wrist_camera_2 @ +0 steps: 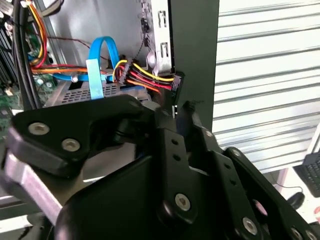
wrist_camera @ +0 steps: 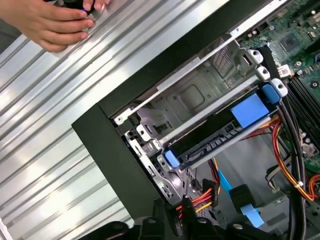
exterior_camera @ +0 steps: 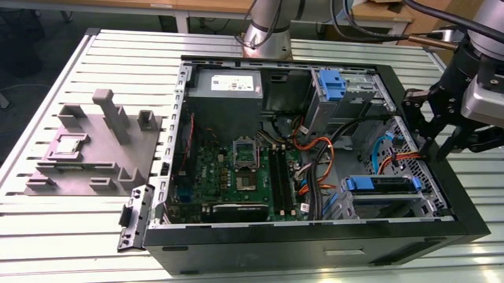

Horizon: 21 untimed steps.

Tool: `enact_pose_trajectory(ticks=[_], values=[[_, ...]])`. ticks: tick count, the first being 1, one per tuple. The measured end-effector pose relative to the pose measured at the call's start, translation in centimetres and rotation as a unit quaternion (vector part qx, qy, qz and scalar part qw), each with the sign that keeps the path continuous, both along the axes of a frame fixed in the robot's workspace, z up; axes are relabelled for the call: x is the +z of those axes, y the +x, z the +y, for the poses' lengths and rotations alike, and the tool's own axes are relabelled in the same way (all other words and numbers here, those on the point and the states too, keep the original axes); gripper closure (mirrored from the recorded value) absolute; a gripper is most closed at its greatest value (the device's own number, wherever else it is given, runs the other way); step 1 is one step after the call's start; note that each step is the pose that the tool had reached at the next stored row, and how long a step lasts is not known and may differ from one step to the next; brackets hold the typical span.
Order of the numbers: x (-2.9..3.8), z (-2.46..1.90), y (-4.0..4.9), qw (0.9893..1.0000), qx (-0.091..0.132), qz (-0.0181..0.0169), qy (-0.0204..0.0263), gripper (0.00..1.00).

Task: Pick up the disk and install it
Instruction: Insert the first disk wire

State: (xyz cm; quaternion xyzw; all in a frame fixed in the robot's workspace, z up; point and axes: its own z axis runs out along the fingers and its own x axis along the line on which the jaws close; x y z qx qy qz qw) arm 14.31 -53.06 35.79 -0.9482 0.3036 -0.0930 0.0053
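The disk (exterior_camera: 383,184) lies in the upper slot of the metal drive cage (exterior_camera: 429,203), in the open computer case's near corner at the exterior view's right, its blue rail facing the case's inside. In the first wrist view the disk (wrist_camera: 215,142) sits flat between the cage's silver walls, with blue tabs at both ends. My gripper (exterior_camera: 429,127) hangs above the case's right wall, a little way behind the cage and apart from the disk. In the second wrist view its fingertips (wrist_camera_2: 165,112) stand a little apart with nothing between them, close to a bundle of coloured power wires (wrist_camera_2: 147,77).
A grey power-supply box (exterior_camera: 228,85) and a tall blue latch piece (exterior_camera: 331,88) stand at the case's back. Orange and blue cables (exterior_camera: 315,159) run between the motherboard (exterior_camera: 236,177) and the cage. A grey fixture (exterior_camera: 94,147) sits on the slatted table. A person's hand (wrist_camera: 55,22) rests beside the case.
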Motion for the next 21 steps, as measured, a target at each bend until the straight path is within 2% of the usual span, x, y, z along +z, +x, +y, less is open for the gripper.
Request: enact_pose_trajectory(ticks=[1,2,9,18,19,20,21], values=[[-0.03,0.01,0.01,1.0000,0.003,-0.0005,-0.0009,0.75],[-0.06,0.02,0.01,1.0000,0.006,-0.0009,-0.0012,0.69],[-0.39,0.13,0.01,0.9995,0.030,-0.0045,-0.0016,0.69],[-0.64,0.33,0.06,0.9986,0.052,-0.0050,-0.0015,0.69],[-0.65,0.33,0.07,0.9986,0.053,-0.0050,-0.0015,0.71],[-0.66,0.33,0.07,0.9986,0.053,-0.0050,-0.0017,0.77],[-0.65,0.33,0.07,0.9986,0.053,-0.0051,-0.0019,0.77]])
